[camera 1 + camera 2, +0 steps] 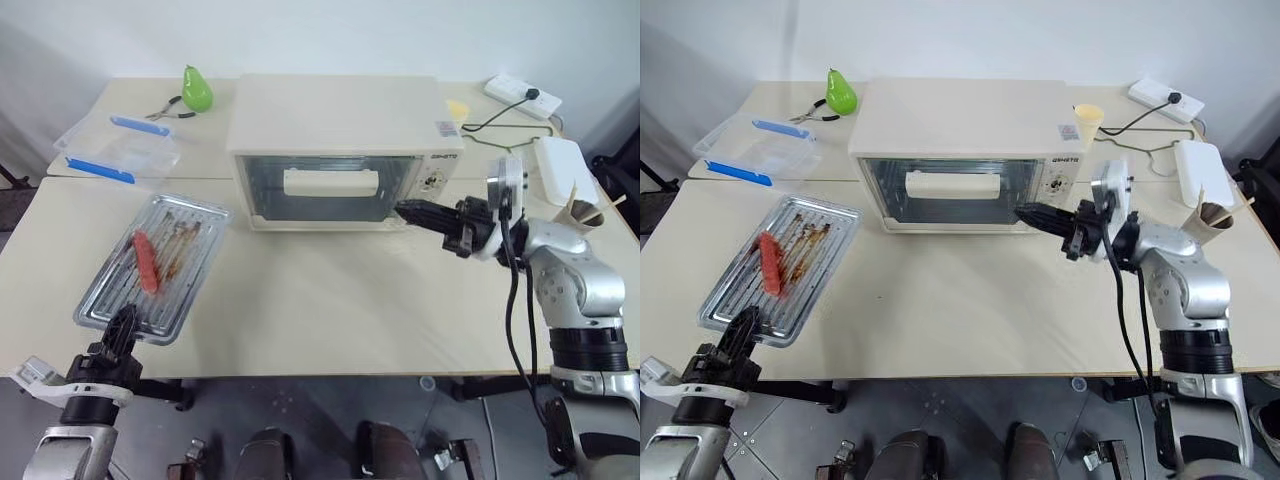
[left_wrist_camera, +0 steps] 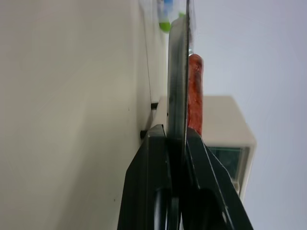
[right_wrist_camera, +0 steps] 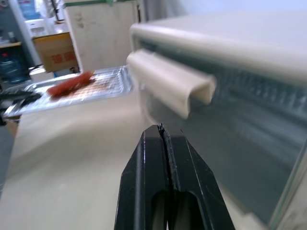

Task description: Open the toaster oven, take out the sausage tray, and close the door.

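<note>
Gripping tray edge-on, left claw clenched on near rim; thin, stiff, greasy, sausage may roll. Right claw clenched empty beside oven door.

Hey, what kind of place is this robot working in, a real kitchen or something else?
Probably a lab or workshop mock-up, not a real kitchen: the toaster oven sits on plain tables beside pliers, a power strip and a toy-like green pear.
</note>
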